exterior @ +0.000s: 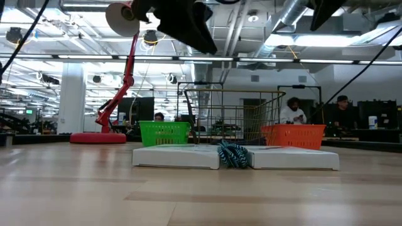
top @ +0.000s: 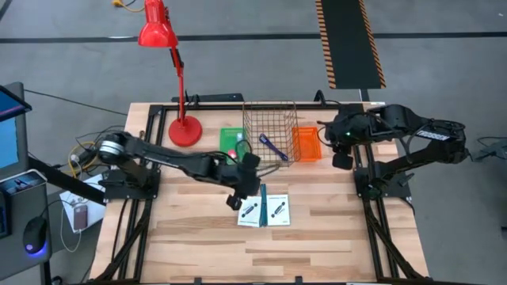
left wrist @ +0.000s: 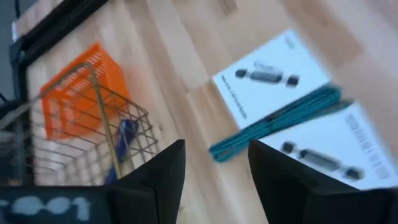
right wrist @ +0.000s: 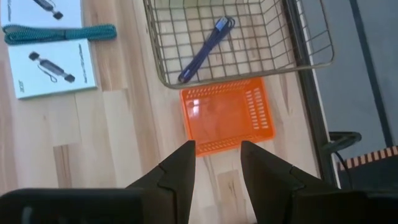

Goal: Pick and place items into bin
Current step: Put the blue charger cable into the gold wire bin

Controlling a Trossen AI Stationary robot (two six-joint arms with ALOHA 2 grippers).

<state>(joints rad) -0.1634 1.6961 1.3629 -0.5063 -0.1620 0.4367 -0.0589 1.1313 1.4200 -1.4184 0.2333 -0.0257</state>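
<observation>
Two white cards point(top: 265, 210) printed with dark pens lie flat side by side on the table. A teal braided cord point(left wrist: 280, 118) rests between them along their inner edges. The blue-purple strap point(right wrist: 204, 48) lies on the floor of the wire basket point(top: 269, 127). Something small and red point(top: 232, 150) shows in the green bin point(top: 231, 141). No pale blue square shows. My left gripper point(top: 245, 188) is open and hangs well above the table, beside the cards' far left corner. My right gripper point(right wrist: 217, 165) is open above the table, to the right of the orange bin point(right wrist: 227, 115).
The red desk lamp point(top: 184, 127) stands at the table's far left, its base beside the green bin. The green bin, wire basket and orange bin point(top: 306, 144) stand in a row along the far edge. Bare wood point(top: 238, 253) lies near of the cards.
</observation>
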